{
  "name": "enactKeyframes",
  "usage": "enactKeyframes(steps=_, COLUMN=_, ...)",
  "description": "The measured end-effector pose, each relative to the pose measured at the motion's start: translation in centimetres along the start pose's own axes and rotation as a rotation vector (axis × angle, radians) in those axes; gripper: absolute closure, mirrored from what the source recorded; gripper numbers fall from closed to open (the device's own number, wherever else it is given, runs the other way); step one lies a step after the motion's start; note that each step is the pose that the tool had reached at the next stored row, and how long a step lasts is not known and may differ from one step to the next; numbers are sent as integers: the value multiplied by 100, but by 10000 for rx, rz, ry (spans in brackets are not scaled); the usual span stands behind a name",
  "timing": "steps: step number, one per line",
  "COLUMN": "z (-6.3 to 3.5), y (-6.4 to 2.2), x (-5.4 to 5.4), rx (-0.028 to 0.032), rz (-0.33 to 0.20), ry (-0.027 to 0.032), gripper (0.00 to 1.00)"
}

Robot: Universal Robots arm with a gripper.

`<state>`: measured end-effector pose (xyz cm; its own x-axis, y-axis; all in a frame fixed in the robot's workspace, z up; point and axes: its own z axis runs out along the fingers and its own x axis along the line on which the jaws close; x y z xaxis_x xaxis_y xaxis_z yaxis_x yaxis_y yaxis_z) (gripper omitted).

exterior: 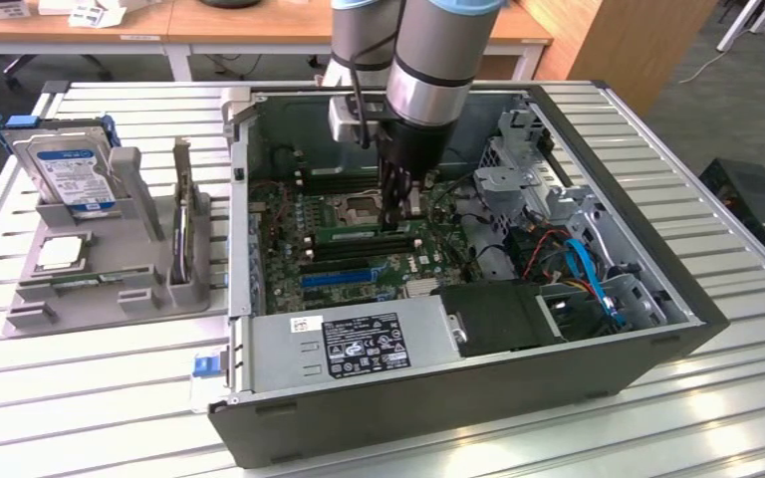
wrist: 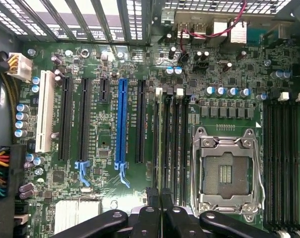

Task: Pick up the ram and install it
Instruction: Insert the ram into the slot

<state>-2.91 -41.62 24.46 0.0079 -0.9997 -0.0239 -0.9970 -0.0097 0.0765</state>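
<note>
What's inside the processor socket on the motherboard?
Bare contact pads in the processor socket, framed by its metal bracket. The gripper hides the motherboard just past one edge.

A thick silver-grey cylindrical metal arm carries pale blue joint caps and narrows past a black band into a black wrist, with a small grey box bolted alongside. The black metal gripper has jointed link bars with round pivot pins.

The arm is held nearly upright, with the wrist pointed straight down. The gripper is set low, its two fingers pressed together, no gap being seen between them.
</note>
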Motion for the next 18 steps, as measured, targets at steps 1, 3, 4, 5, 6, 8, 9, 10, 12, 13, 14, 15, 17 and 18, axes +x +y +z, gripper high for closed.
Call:
enactKeyframes(steps=1, z=11, y=-1, x=0, rx=5, rz=0, ry=0, gripper=87)
enactKeyframes(steps=3, z=31, y=-1, x=1, rx=15, rz=0, ry=0, gripper=87)
enactKeyframes(steps=4, z=40, y=-2, x=1, rx=19, rz=0, ry=0, gripper=87)
enactKeyframes(steps=5, z=48, y=-2, x=1, rx=23, rz=0, ry=1, gripper=87)
enactKeyframes(steps=6, z=56, y=-2, x=1, rx=27, rz=1, ry=0, gripper=87)
enactKeyframes(steps=8, z=69, y=-2, x=1, rx=34, rz=-1, ry=0, gripper=87)
enactKeyframes(steps=9, z=73, y=-2, x=2, rx=36, rz=-1, ry=1, gripper=87)
enactKeyframes(steps=10, z=77, y=-2, x=2, rx=38, rz=0, ry=1, gripper=87)
enactKeyframes(steps=12, z=78, y=-1, x=2, rx=38, rz=-1, ry=4, gripper=87)
enactKeyframes(steps=13, z=79, y=-1, x=2, rx=39, rz=-1, ry=3, gripper=87)
enactKeyframes(steps=14, z=80, y=-1, x=2, rx=40, rz=-1, ry=1, gripper=87)
enactKeyframes(steps=15, z=80, y=-1, x=2, rx=40, rz=0, ry=0, gripper=87)
enactKeyframes(steps=17, z=91, y=-2, x=1, rx=44, rz=-1, ry=-5, gripper=87)
enactKeyframes(steps=18, z=96, y=-2, x=2, rx=45, rz=-1, ry=-3, gripper=87)
